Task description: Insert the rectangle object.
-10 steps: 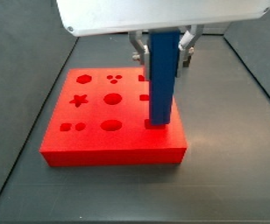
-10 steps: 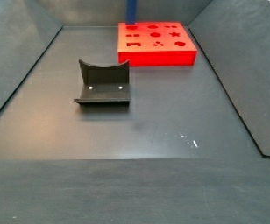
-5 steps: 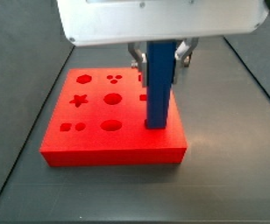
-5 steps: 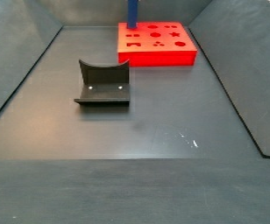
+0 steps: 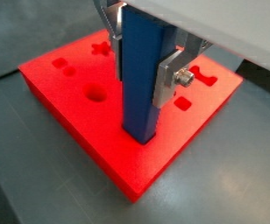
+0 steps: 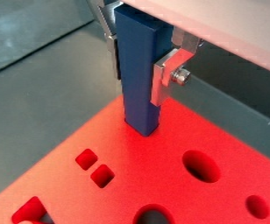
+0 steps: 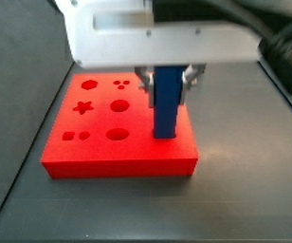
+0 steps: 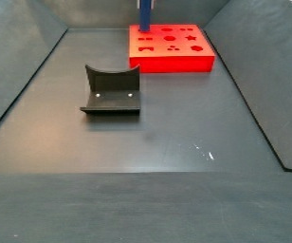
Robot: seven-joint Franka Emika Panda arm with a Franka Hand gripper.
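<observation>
Side view: pincer [image 7: 167, 74] clamps upright blue bar [image 7: 167, 102], foot sunk in red block [image 7: 117, 157].

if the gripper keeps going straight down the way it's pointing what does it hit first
Probably the red block: the gripper holds the upright blue bar, whose lower end already meets the block's top, apparently at a hole.
</observation>
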